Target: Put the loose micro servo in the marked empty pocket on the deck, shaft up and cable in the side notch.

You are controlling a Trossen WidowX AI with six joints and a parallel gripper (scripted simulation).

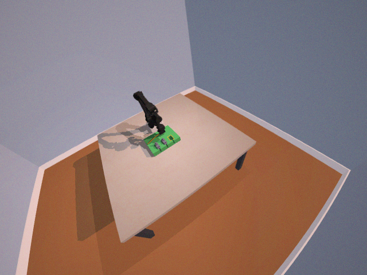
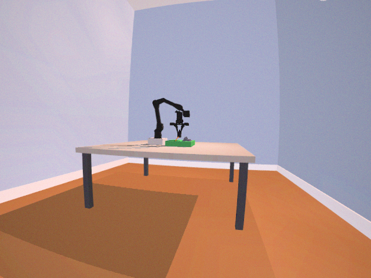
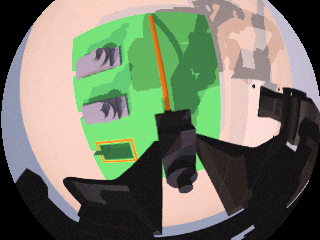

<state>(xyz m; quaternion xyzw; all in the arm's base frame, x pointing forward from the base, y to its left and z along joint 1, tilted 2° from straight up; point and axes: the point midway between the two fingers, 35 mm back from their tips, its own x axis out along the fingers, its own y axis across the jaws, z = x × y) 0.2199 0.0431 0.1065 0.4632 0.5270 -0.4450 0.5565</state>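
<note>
My gripper (image 3: 176,142) (image 1: 160,129) (image 2: 178,132) is shut on the loose micro servo (image 3: 178,143), a dark grey block with its round shaft end facing the wrist camera. Its orange cable (image 3: 160,63) (image 1: 153,137) (image 2: 177,138) trails from it across the green deck (image 3: 200,94) (image 1: 173,132) (image 2: 179,143). I hold the servo above the deck. The marked empty pocket (image 3: 116,151) (image 1: 170,138), outlined in yellow, lies to the left of the servo in the wrist view. The servo's body is hard to make out in the top and exterior views.
Two grey servos (image 3: 98,62) (image 3: 104,108) (image 1: 156,145) (image 1: 163,141) sit seated in the deck beside the marked pocket. The deck lies on a beige table (image 1: 189,153) (image 2: 209,150). The arm's white base (image 2: 156,140) stands just behind the deck.
</note>
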